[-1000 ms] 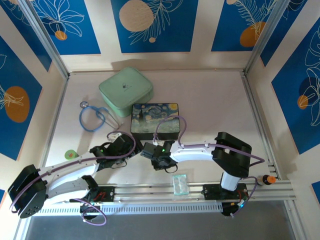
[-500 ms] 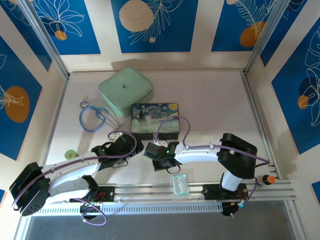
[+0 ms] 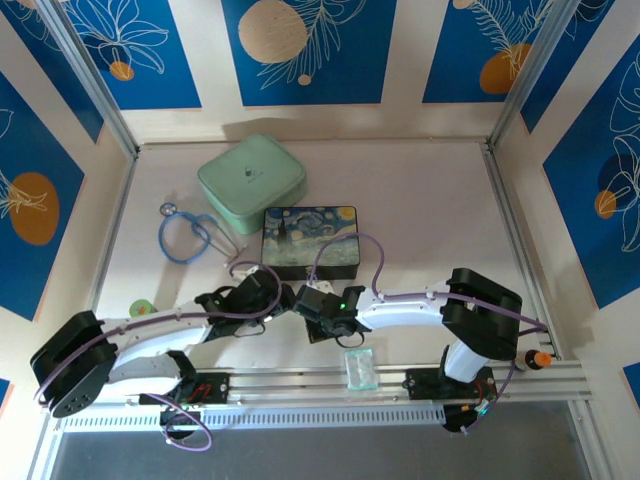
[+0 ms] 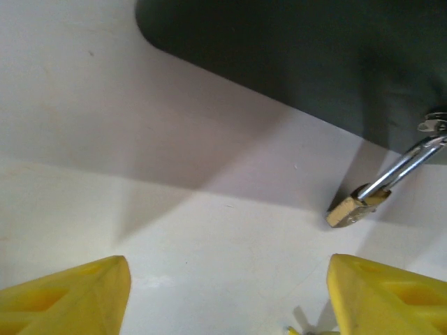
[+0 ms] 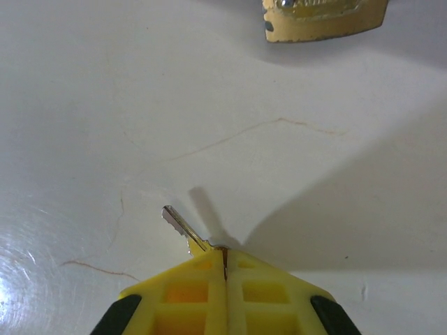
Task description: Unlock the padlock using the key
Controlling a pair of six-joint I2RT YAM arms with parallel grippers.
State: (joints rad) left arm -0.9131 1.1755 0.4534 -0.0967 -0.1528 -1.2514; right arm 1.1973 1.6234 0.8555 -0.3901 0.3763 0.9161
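The brass padlock (image 4: 351, 211) rests on the white table, tilted, its silver shackle (image 4: 408, 166) running up to the metal clasp (image 4: 434, 124) of the dark painted box (image 3: 310, 242). My left gripper (image 4: 227, 300) is open just short of the padlock, which lies beyond its right finger (image 4: 391, 296); nothing is between the fingers. My right gripper (image 5: 225, 257) is shut on the key (image 5: 180, 226), whose toothed blade sticks out up and to the left, just above the table. The padlock's body (image 5: 325, 15) lies ahead of it. Both grippers (image 3: 283, 297) (image 3: 304, 301) meet at the box's front edge.
A mint-green case (image 3: 252, 178) stands behind the box, with a blue looped cord (image 3: 185, 236) to its left. A clear packet (image 3: 359, 368) lies on the front rail (image 3: 520, 375). A small green piece (image 3: 142, 308) sits at the near left. Walls close in the table on three sides.
My left gripper has moved right, its fingers narrowing somewhat. My right gripper has turned slightly in place, and its elbow has swung right.
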